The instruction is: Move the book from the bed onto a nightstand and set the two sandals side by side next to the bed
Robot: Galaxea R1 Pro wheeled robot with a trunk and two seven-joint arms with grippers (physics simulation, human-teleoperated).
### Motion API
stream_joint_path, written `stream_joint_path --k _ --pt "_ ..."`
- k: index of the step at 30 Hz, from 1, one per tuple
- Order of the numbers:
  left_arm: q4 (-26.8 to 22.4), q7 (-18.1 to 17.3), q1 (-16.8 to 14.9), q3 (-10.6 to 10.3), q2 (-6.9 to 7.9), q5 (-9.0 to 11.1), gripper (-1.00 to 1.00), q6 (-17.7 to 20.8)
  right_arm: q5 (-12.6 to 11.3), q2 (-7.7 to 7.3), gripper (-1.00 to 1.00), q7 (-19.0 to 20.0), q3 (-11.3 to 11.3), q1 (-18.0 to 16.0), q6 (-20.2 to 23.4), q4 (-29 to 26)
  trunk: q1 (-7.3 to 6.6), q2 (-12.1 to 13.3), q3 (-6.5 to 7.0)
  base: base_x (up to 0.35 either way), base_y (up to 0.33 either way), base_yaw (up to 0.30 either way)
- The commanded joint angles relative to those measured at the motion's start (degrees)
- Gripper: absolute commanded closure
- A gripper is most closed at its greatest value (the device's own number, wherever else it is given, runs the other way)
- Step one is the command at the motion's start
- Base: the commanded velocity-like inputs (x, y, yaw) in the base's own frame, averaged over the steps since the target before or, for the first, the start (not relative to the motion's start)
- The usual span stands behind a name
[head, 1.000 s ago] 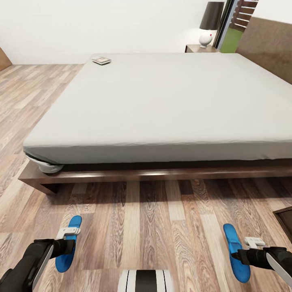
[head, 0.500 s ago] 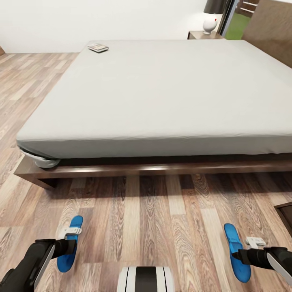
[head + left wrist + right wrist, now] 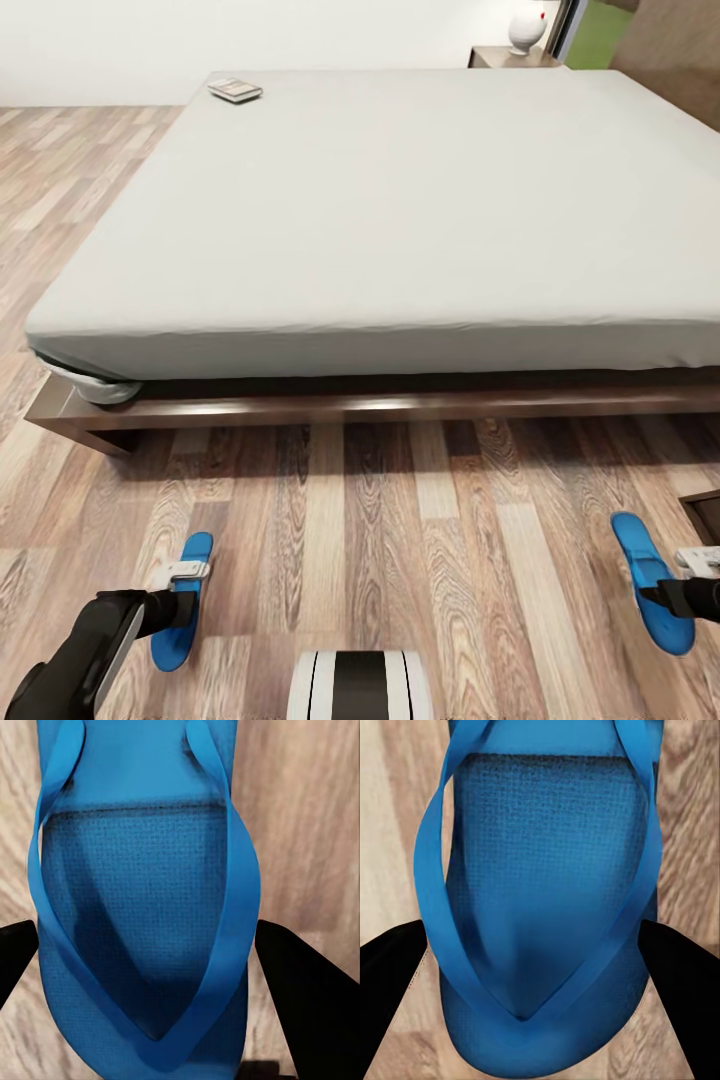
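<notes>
One bed, one book, two sandals, each sandal in a gripper.

The bed (image 3: 400,200) fills the far floor, with the book (image 3: 235,90) at its far left corner. The left gripper (image 3: 180,607) pinches the left sandal (image 3: 183,612), and the right gripper (image 3: 668,598) pinches the right sandal (image 3: 651,580), the two well apart above the floor.

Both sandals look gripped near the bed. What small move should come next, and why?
Probably bring the right gripper inward toward the left one. Each holds a sandal far apart above the floor before the bed, and they must end side by side.
</notes>
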Motion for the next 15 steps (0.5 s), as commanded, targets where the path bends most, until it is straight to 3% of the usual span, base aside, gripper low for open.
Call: stream_joint_path --k 1,11,15 --pt "-0.08 -0.43 -0.02 0.11 -0.03 -0.44 1.00 0.24 -0.15 -0.13 1.00 0.02 0.27 -0.06 0.18 -0.68 0.01 -0.03 -0.27 0.000 0.000 0.000" --pt "-0.08 -0.43 -0.02 0.14 -0.01 -0.70 1.00 0.24 -0.10 -0.16 1.00 0.02 0.86 -0.06 0.13 -1.33 0.27 -0.17 -2.48 0.000 0.000 0.000" --pt "-0.28 -0.43 -0.02 0.26 0.04 -0.75 1.00 0.03 0.08 -0.10 1.00 -0.05 0.92 -0.05 0.11 -1.23 0.27 -0.17 -2.48 0.000 0.000 0.000"
